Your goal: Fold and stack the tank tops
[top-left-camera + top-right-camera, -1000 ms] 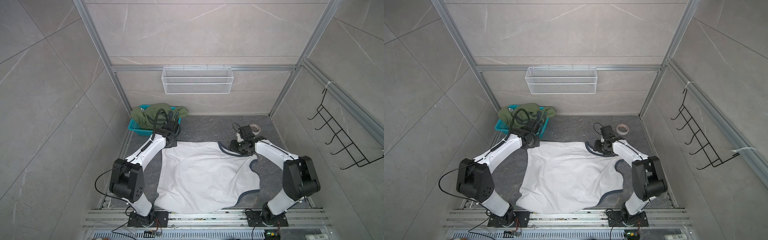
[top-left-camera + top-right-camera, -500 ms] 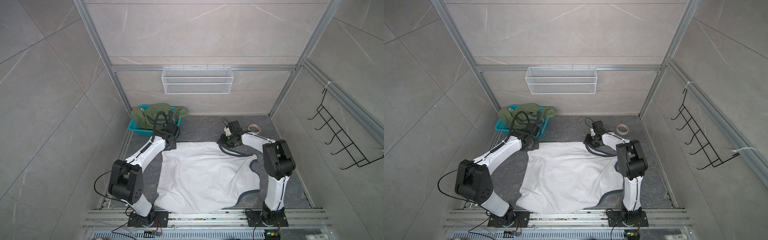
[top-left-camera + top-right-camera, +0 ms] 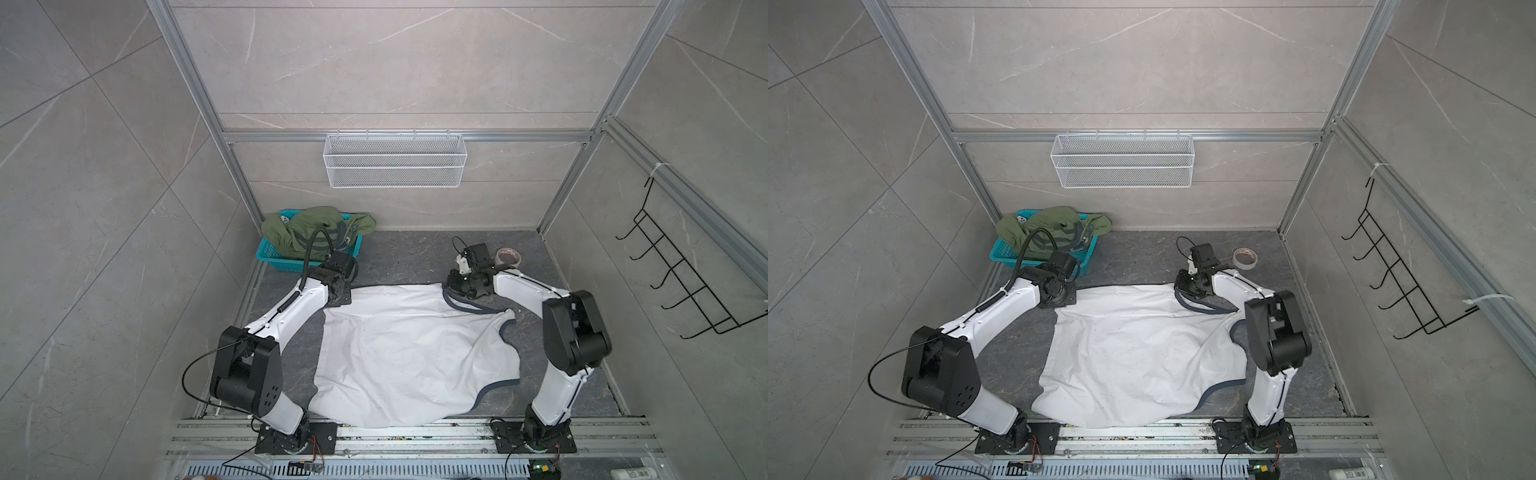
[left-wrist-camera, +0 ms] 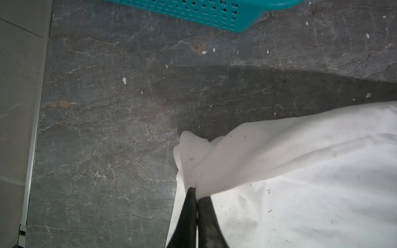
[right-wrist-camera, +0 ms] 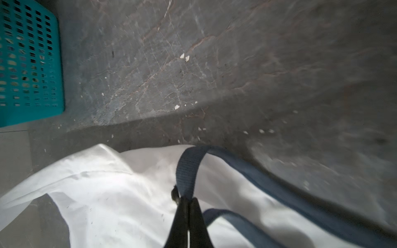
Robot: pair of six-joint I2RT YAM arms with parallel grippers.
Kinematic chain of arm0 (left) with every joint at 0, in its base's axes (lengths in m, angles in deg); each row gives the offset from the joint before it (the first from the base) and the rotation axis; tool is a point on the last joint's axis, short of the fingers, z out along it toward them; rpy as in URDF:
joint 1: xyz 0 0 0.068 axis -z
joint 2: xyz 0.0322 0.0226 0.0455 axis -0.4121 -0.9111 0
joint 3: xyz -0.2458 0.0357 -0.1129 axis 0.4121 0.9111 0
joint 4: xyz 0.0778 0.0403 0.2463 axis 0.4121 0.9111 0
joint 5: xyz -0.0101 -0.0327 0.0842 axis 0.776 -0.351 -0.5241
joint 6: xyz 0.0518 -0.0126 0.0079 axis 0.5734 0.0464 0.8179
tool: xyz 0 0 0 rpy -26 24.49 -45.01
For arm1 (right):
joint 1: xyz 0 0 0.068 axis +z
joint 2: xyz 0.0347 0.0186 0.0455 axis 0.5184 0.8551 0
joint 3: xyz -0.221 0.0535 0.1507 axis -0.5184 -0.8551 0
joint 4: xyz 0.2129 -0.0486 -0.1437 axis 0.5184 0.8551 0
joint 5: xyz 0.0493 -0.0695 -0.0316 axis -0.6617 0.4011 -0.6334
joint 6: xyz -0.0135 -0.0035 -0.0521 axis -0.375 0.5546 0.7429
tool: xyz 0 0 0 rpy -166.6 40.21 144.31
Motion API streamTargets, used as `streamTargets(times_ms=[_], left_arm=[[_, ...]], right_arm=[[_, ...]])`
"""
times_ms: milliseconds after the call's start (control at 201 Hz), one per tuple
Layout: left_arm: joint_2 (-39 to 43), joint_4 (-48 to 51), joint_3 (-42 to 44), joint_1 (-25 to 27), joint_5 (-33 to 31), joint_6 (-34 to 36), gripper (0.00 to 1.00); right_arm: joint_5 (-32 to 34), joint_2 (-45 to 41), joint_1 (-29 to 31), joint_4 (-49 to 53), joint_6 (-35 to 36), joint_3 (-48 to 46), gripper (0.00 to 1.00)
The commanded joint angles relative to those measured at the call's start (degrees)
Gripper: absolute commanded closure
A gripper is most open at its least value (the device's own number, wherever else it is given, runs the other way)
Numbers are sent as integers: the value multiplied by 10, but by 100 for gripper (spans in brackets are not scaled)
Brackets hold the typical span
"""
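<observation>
The white tank top [image 3: 415,357] [image 3: 1142,353] lies spread on the dark floor between my arms, its navy-trimmed openings toward the right. My left gripper [image 4: 196,192] is shut on its far left corner, a bunched white fold [image 4: 214,158]; in both top views that gripper [image 3: 341,296] [image 3: 1064,300] holds the corner up off the floor. My right gripper [image 5: 188,199] [image 3: 451,287] [image 3: 1180,287] is shut on the navy strap [image 5: 187,171] at the far right. The olive green tank top [image 3: 307,228] [image 3: 1046,228] lies crumpled in the teal basket [image 3: 274,255] [image 3: 1005,251].
The teal basket [image 4: 193,10] [image 5: 28,64] stands just beyond the left gripper. A roll of tape [image 3: 509,255] [image 3: 1244,257] lies behind the right wrist. A white wire basket [image 3: 395,160] hangs on the back wall and a black hook rack [image 3: 681,282] on the right wall.
My right gripper moved a little left to the far strap and closed on it; its elbow swung in and back out. The left gripper has stayed shut on its corner.
</observation>
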State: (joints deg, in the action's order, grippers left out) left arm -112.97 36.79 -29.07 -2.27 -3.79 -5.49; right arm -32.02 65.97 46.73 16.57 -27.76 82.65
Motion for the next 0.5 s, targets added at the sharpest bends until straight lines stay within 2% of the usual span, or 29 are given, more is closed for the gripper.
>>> streamTargets(times_ms=[0, 149, 294, 368, 493], left_arm=[[60, 6, 23, 13, 24, -12, 100], [92, 26, 72, 75, 41, -25, 99], [92, 44, 121, 148, 54, -56, 90], [108, 33, 151, 160, 73, -72, 77], [184, -9, 201, 158, 89, -102, 47]], right_arm=[[34, -90, -18, 26, 8, -51, 100], [67, -183, -30, 68, 8, -140, 100], [94, -247, -39, 102, -9, -214, 100], [109, -275, -40, 118, -16, -240, 100], [126, -293, -41, 139, -21, -259, 100]])
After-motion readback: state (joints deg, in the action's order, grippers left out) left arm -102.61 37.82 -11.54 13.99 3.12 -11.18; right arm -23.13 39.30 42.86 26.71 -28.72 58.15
